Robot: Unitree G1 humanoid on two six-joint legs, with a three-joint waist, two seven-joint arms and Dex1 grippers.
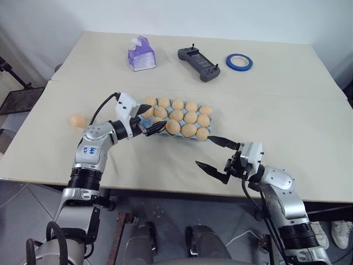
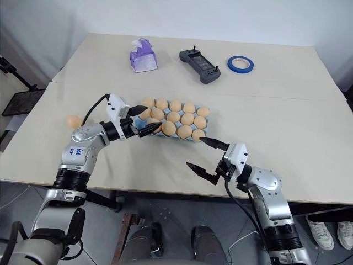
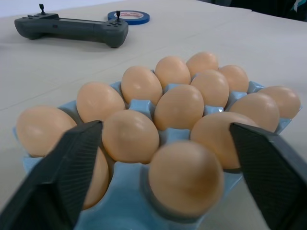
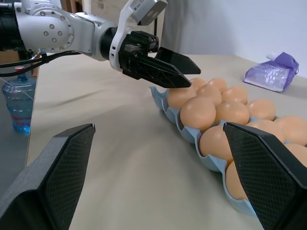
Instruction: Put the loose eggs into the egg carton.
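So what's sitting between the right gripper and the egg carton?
Nothing. In the left eye view, only bare table separates the open right gripper from the egg carton; its upper finger reaches toward the carton's near corner.

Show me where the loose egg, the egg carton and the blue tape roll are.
loose egg [image 1: 77, 120], left eye view, middle of its shell.
egg carton [image 3: 128, 184], left wrist view, bare blue wall at its near end.
tape roll [image 1: 239, 62], left eye view, on its blue ring.

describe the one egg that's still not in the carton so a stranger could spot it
Start at the beige table and find the light blue egg carton in its middle. Look toward the table's left edge, past the left arm: the loose egg lies alone on bare tabletop, unlike the others seated in cups.
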